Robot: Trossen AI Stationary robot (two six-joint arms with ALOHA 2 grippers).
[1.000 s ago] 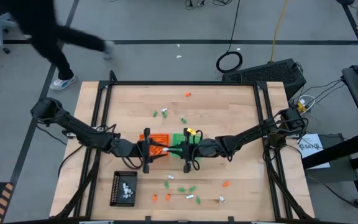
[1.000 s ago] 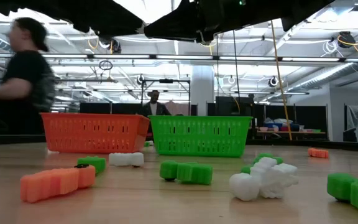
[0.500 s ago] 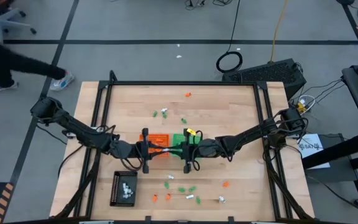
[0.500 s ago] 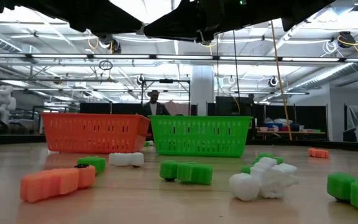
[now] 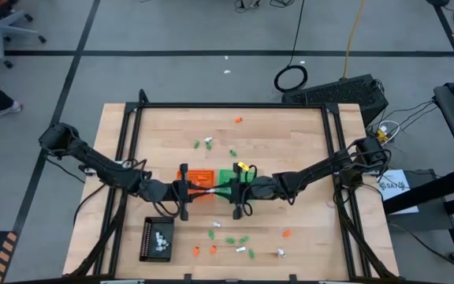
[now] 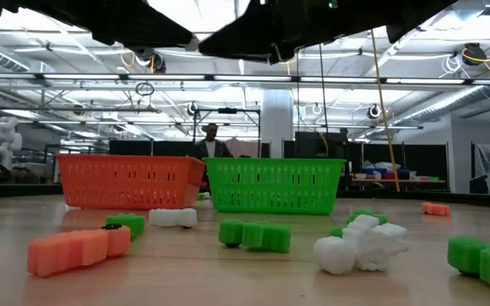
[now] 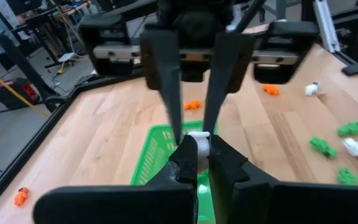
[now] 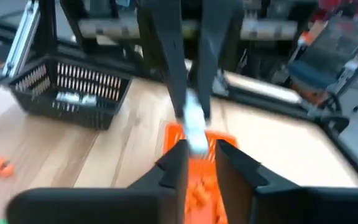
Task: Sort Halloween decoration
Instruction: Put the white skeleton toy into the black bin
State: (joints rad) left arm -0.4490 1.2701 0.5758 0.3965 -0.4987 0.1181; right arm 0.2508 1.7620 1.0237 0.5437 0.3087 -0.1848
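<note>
We meet above the orange tray (image 5: pixel 201 179) and green tray (image 5: pixel 236 177) at mid-table. Our left gripper (image 7: pixel 196 151) is clamped on a white trinket (image 7: pixel 193 142); our right gripper (image 8: pixel 199 148), fingers slightly parted, faces it with that piece between its tips. Beyond the trays toward the far edge, bare wood holds few decorations (image 5: pixel 208 144). Only the high view shows the black tray (image 5: pixel 157 238); the low view shows near-side pieces (image 6: pixel 254 235).

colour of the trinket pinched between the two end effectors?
White trinket; clearest in the left wrist view, above the green tray.
</note>
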